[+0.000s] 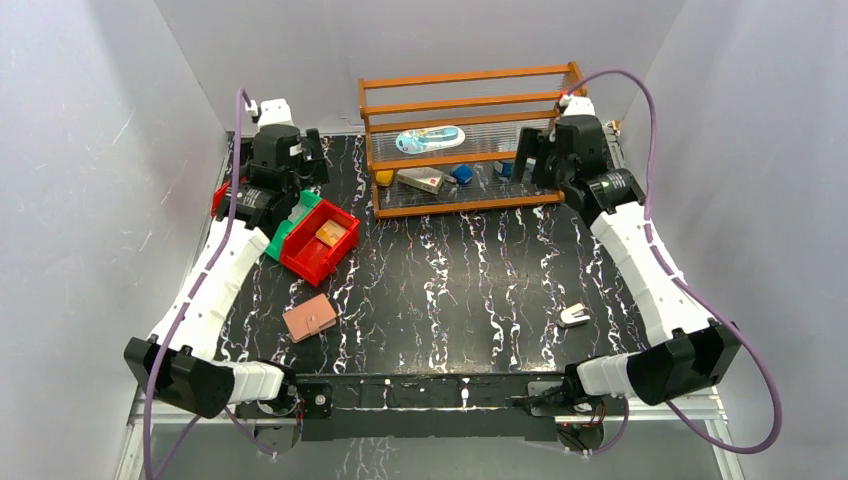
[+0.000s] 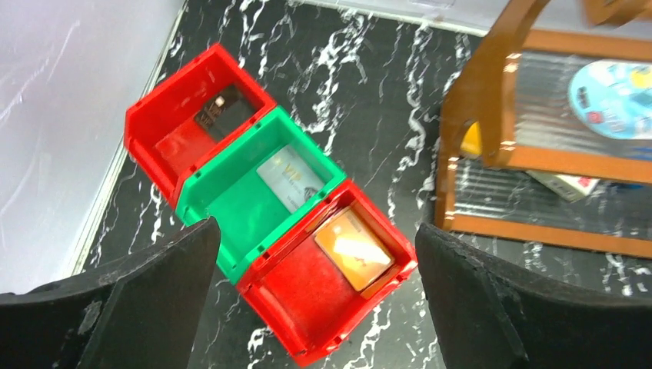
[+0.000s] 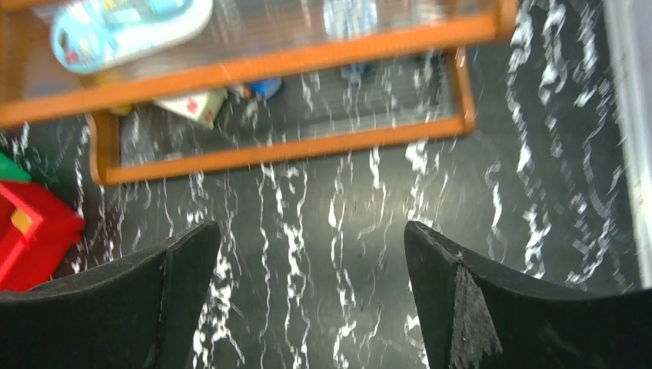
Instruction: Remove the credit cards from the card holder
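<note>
The left gripper (image 2: 317,231) hangs released, fingers spread wide with nothing between them, directly above a row of three joined bins. Just beneath it the orange card (image 2: 354,250) lies in the nearest red bin (image 2: 304,307), the silver-grey card (image 2: 291,178) lies flat in the green bin (image 2: 231,207) one step farther out, and the black card (image 2: 219,111) sits in the far red bin (image 2: 165,115) beyond that. One card to a bin reads as deliberate sorting, so the credit cards (image 1: 331,233) look to be out already. The card holder (image 1: 309,318) lies folded shut on the table (image 3: 323,307) well behind this gripper, back toward its arm's base and apart from the bins, probably set aside as emptied, though its inside is hidden. The right gripper (image 3: 311,231) is likewise open and empty over bare table, with the wooden rack (image 3: 284,150) just ahead of its fingertips, a spot that leaves the left arm's side free
</note>
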{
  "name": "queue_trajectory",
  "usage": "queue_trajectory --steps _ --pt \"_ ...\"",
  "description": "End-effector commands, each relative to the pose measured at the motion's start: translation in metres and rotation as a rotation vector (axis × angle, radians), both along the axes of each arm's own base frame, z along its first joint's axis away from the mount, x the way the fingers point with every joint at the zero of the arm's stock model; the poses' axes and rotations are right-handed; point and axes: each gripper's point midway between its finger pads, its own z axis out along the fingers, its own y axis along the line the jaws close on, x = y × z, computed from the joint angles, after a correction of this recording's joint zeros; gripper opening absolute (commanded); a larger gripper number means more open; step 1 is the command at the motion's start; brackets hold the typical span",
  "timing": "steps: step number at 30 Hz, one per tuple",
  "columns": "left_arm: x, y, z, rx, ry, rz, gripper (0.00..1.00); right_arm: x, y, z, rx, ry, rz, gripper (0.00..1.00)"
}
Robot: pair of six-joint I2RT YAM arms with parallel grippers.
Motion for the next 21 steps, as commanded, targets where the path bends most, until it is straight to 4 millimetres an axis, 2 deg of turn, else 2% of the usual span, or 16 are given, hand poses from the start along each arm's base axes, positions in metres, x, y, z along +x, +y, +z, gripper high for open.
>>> queue_trajectory --steps 1,4,8,10,15,21 --pt "-0.011 0.022 -0.008 -0.026 -0.028 0.058 0.98 -0.018 0.003 -0.026 0.132 0.061 0.040 0.98" --pt "-0.019 0.032 -0.032 -0.023 0.014 0.070 0.98 -0.032 0.000 -0.060 0.183 0.150 0.041 0.98" --pt "-0.031 0.025 -0.068 -0.045 0.100 -0.039 0.98 -0.052 -0.001 -0.097 0.262 0.257 0.042 0.98" --pt "-0.040 0.025 -0.083 -0.097 0.133 -0.029 0.98 -0.061 0.000 -0.110 0.303 0.298 0.043 0.98" --pt "-0.050 0.007 -0.105 -0.196 0.194 -0.119 0.98 -0.077 0.005 -0.128 0.394 0.370 0.053 0.98" --pt "-0.046 -0.028 -0.119 -0.320 0.296 -0.272 0.98 -0.092 0.015 -0.136 0.488 0.420 0.080 0.98"
